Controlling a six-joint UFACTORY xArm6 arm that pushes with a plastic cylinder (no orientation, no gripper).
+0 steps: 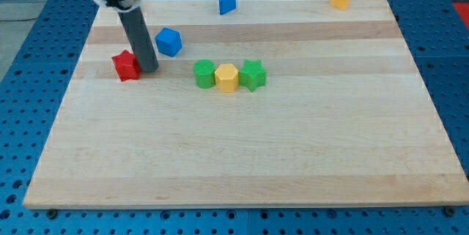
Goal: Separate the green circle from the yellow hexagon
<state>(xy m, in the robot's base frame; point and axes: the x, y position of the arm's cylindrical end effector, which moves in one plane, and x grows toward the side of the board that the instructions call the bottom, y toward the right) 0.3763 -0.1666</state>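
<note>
Bright, even overhead light on the board (242, 154), soft short shadows under the blocks, sharp focus, no glare or blur.

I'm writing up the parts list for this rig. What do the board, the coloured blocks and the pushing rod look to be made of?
The board looks like pale wood glued from planks: lengthwise grain bands, matt sheen. The blocks, such as the green circle and the yellow hexagon, look like painted wood or plastic; their flat, even colour leaves it open. The rod ending in my tip, beside the red block, is dark and smooth, possibly metal or plastic.
</note>
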